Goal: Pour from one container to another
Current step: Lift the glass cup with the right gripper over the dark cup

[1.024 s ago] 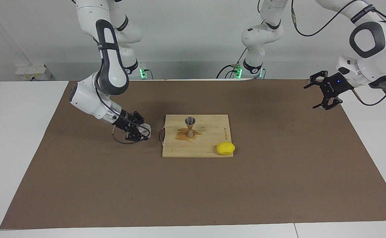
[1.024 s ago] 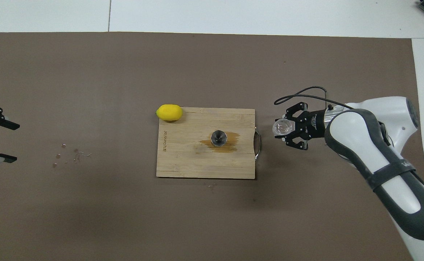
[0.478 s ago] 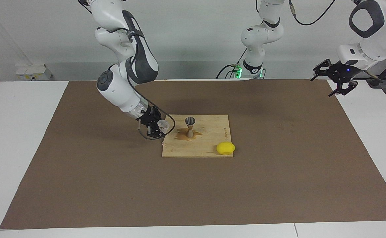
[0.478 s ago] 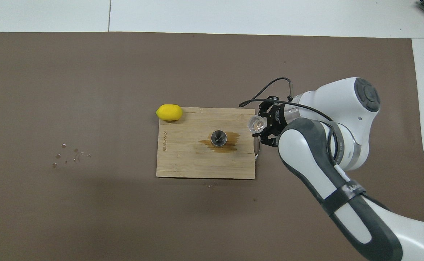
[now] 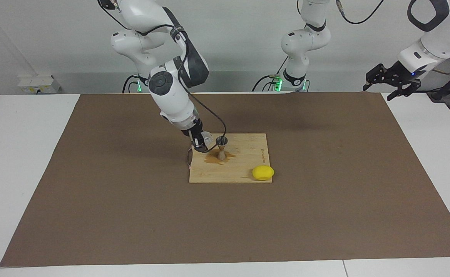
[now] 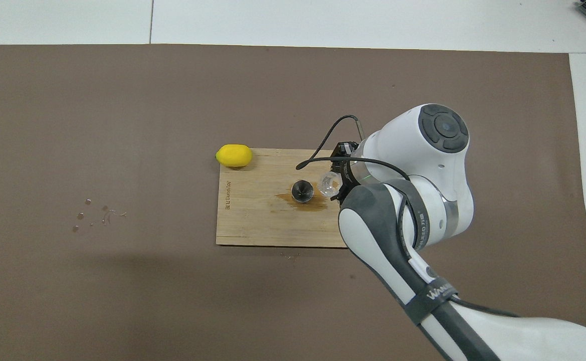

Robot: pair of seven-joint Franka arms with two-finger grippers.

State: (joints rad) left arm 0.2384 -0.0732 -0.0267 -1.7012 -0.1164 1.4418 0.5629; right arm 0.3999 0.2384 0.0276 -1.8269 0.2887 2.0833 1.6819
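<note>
Your right gripper (image 5: pixel 201 141) has carried the glass cup (image 5: pixel 208 137), clamped between its fingers, from the mat at the right arm's end in over the cutting board (image 5: pixel 248 169); a second ago it was at the board's edge. Now the cup hangs tilted just beside the rim of the jigger (image 5: pixel 221 147), which stands upright in a brown stain on the board, so you look ready to pour. A lemon (image 5: pixel 263 172) sits at the board's corner. Your left gripper (image 5: pixel 390 79), fingers spread and holding nothing, has lifted away and waits over the table's left-arm edge.
</note>
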